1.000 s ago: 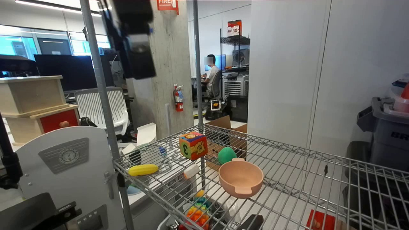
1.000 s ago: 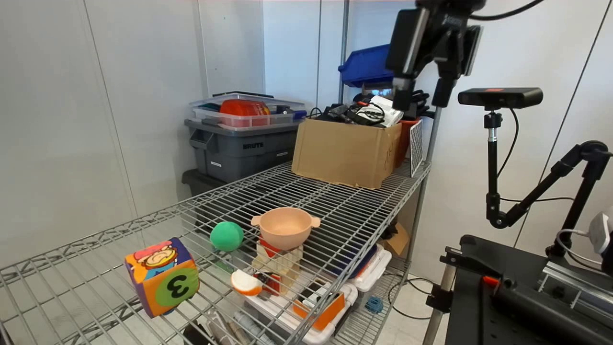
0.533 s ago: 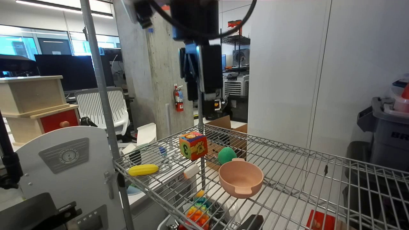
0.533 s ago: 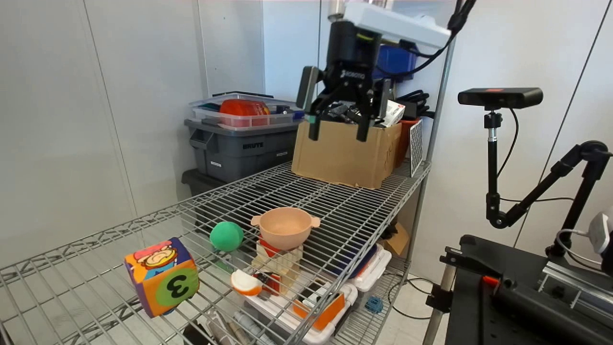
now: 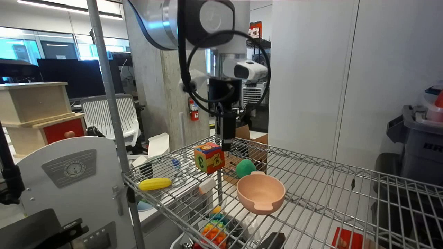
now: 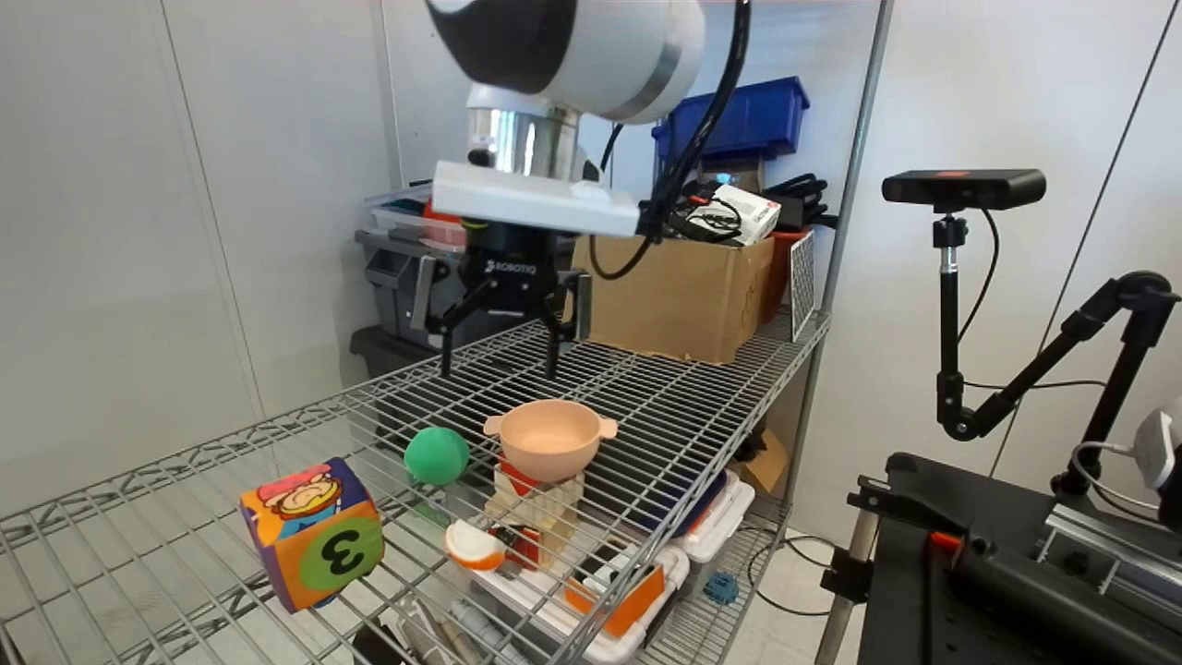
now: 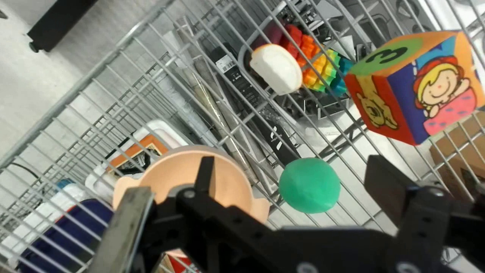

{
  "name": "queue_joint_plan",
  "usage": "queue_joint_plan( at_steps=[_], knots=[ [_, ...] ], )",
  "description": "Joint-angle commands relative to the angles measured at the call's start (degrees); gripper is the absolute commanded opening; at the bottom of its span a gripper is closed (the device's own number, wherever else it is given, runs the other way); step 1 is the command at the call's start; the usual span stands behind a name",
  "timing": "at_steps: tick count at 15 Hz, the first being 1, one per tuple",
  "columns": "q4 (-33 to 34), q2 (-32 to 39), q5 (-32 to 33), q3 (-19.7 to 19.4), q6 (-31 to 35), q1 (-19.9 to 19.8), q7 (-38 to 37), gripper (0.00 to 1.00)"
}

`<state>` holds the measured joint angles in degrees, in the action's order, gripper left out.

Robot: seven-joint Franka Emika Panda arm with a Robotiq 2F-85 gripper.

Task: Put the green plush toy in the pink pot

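The green plush toy (image 5: 245, 168) is a rounded green lump on the wire shelf (image 5: 332, 165), close beside the pink pot (image 5: 261, 192). In an exterior view the toy (image 6: 437, 454) sits left of the pot (image 6: 550, 441), which is upright with nothing visible inside. My gripper (image 6: 499, 369) points down, open and empty, above and behind them; in an exterior view it hangs behind the cube (image 5: 226, 147). In the wrist view the gripper (image 7: 291, 167) has its fingers wide apart; the toy (image 7: 310, 185) appears between them. The left finger covers part of the pot (image 7: 163, 170).
A multicoloured cube (image 6: 314, 536) stands near the toy. A white-orange wedge (image 6: 475, 545) and a yellow banana-shaped thing (image 5: 155, 183) lie on the shelf. A cardboard box (image 6: 656, 296) stands at the far end. A shelf post (image 5: 107, 86) rises at the corner.
The arm has swung in over the shelf, and my gripper has come down toward the toy and pot; in the wall-side view it moved left. The toy, pot and cube have not moved.
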<state>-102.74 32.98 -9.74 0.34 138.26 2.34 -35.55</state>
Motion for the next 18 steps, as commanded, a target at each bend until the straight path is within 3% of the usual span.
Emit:
queue_joint_plan(
  at_steps=[1,8,17,18],
  knots=[
    [14.6,11.3,-2.4,-1.8,-1.8,2.2,-6.3,1.00],
    [35.7,26.9,-2.1,-3.7,-4.4,2.0,-17.4,1.00],
    [59.3,42.1,-0.4,-3.5,-18.6,1.2,-26.3,1.00],
    [62.3,43.9,-0.6,-3.7,-20.5,1.2,-26.7,0.84]
  ],
)
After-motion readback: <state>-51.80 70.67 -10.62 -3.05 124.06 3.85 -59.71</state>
